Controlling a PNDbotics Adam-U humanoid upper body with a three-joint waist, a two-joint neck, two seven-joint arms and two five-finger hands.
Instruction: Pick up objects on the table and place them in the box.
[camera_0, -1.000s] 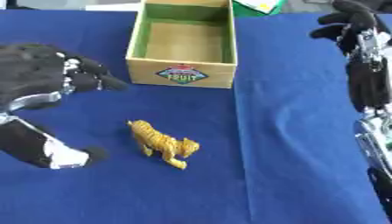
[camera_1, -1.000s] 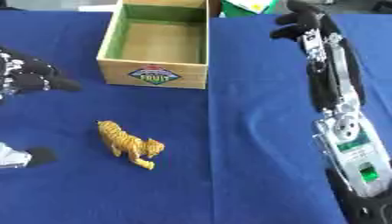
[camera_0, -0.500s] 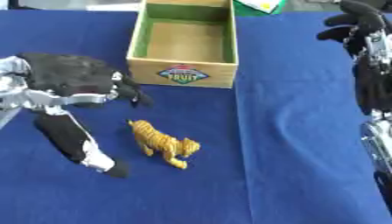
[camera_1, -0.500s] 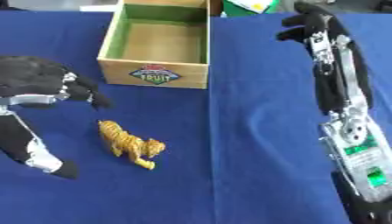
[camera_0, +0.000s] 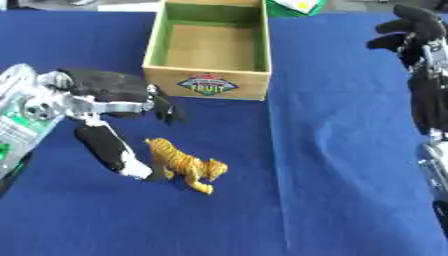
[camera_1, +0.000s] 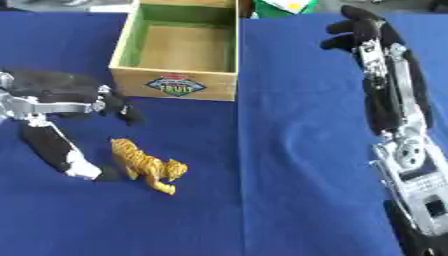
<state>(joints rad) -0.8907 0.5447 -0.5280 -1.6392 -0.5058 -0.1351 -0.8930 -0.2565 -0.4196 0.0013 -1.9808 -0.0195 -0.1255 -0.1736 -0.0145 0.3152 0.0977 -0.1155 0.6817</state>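
Toy tiger (camera_0: 185, 165) stands on the blue bench (camera_0: 332, 150), just in front of the box (camera_0: 212, 47) — nothing in the box. Left hand (camera_0: 109, 92) hangs open beside the tiger, thumb tip right by its rear, holding nothing. Right hand (camera_1: 363, 32) is up at the far right — fingers loosely curled, empty.

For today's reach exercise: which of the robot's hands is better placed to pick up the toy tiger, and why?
Left. The left hand hangs open right beside the toy tiger, thumb nearly at its tail. The right hand is far across the table, level with the box.
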